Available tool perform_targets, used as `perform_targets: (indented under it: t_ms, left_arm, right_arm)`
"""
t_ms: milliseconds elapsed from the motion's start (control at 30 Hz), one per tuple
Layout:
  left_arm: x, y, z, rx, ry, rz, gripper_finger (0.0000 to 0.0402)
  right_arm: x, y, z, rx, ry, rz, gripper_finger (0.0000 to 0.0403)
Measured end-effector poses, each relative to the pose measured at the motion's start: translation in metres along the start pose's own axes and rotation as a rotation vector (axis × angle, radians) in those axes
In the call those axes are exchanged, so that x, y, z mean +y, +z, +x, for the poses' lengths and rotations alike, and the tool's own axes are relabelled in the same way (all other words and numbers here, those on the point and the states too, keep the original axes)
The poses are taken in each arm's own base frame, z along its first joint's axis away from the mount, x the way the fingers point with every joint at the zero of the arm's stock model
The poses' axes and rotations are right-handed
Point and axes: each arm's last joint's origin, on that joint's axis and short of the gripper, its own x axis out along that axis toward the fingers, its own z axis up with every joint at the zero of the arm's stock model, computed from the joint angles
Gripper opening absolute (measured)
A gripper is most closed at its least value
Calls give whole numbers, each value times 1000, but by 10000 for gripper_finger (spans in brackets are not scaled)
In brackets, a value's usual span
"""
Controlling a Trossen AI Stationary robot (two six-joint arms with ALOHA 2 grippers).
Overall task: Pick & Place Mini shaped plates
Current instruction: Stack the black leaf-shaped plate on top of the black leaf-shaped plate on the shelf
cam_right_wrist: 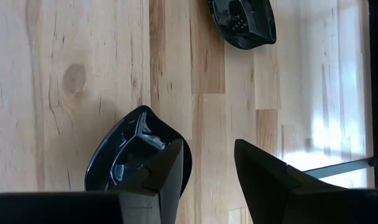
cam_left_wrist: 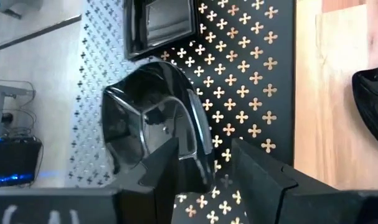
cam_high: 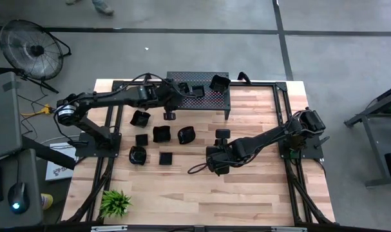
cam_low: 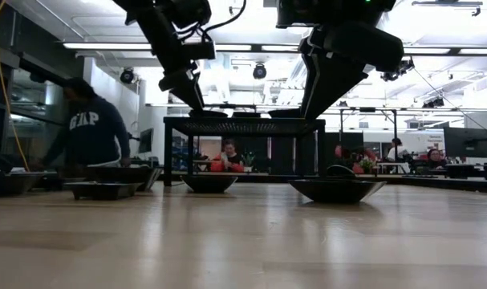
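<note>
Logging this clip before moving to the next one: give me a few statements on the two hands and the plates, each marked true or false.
1. The left hand is over the perforated stand. True.
2. The left hand is empty. False: its fingers grip the rim of a round plate.
3. The right hand is over the wooden table. True.
4. The right hand is shut. False: it is open, one finger over a plate on the table.
5. The stand holds no plates. False: a square plate lies on it.

Bright ceiling strip lights (cam_low: 107, 46) are flooding the low view and silhouetting the arms against the glare, while window light is washing out the wooden table (cam_right_wrist: 319, 124) in the right wrist view and gleaming off a glossy black plate (cam_left_wrist: 157, 118), with near fingers blurring.
</note>
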Motion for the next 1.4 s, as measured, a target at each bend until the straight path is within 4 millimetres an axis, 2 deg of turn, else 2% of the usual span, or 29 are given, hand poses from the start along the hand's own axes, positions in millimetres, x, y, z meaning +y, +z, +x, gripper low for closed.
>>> perform_targets:
  t_ms: [200,400,700,1000,1233,1400]
  left_arm:
    - [8,6,-14,32,-20,14,143]
    - [-1,16,-24,14,-35,43,143]
    - [-32,29,-39,-10,-24,142,143]
    - [-71,42,-60,-80,-65,228,143]
    - [-101,44,-80,-82,-19,228,143]
    - [-121,46,-94,-121,11,244,143]
  right_arm:
    - [0,0,0,3,12,8,139]
    - [0,-4,0,49,23,17,139]
    - [3,-13,-3,110,6,13,139]
    - [17,-18,-12,108,3,-45,139]
    - [31,-30,-25,94,-113,-83,139]
    - [44,-36,-34,68,-120,-110,139]
